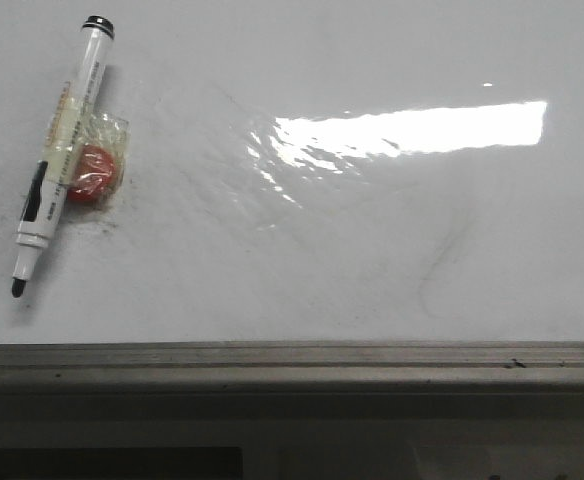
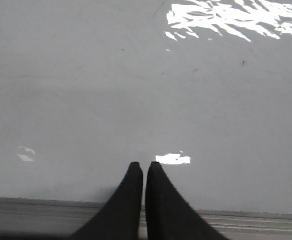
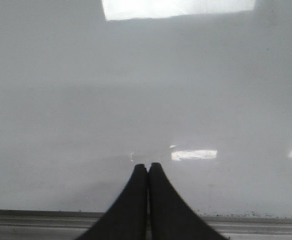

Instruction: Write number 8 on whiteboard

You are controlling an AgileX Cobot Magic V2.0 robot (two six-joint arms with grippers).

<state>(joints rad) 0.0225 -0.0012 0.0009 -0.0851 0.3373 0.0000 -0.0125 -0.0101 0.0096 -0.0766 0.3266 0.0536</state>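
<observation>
The whiteboard (image 1: 352, 250) is glossy white with faint grey smudges and a grey metal edge rail (image 1: 292, 362) along its near side. No number 8 shows on it; only a faint grey smudge curve (image 1: 442, 265) at the right. A white marker (image 1: 60, 150) with a black uncapped tip lies on the board at the far left, tip toward the rail. My left gripper (image 2: 144, 165) is shut and empty over bare board near the rail. My right gripper (image 3: 148, 165) is shut and empty over bare board near the rail. Neither gripper shows in the front view.
A red round piece under clear tape (image 1: 94, 172) sits against the marker's right side. A bright glare patch (image 1: 412, 130) lies on the board at the middle right. The rail also shows in the left wrist view (image 2: 36, 212) and the right wrist view (image 3: 36, 220).
</observation>
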